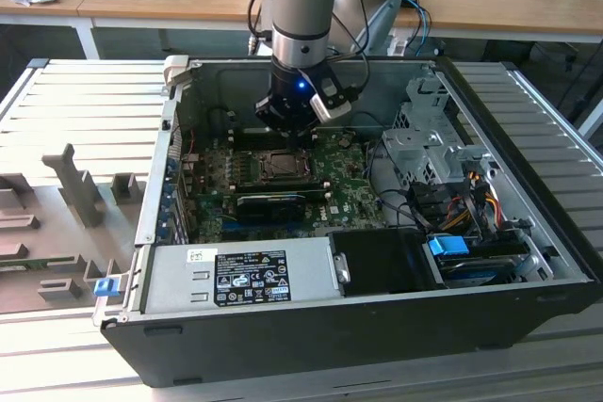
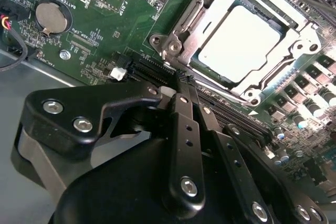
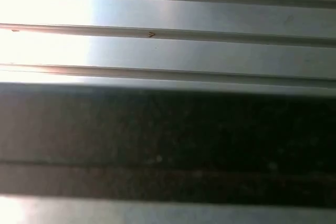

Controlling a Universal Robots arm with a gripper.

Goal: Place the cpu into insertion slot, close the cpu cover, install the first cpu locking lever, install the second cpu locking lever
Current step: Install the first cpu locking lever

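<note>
Green circuit board, cpu seated under cpu cover, tool pinched empty just beside.

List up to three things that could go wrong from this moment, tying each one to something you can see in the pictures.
1. The gripper sits close over the green circuit board; a small misjudged move could scrape the black slot beside it.
2. The cpu lies in the insertion slot with the cpu cover framing it; a knock might shift the cover or chip.
3. Loose cables crowd the case at the exterior view's right and might snag the arm.
</note>
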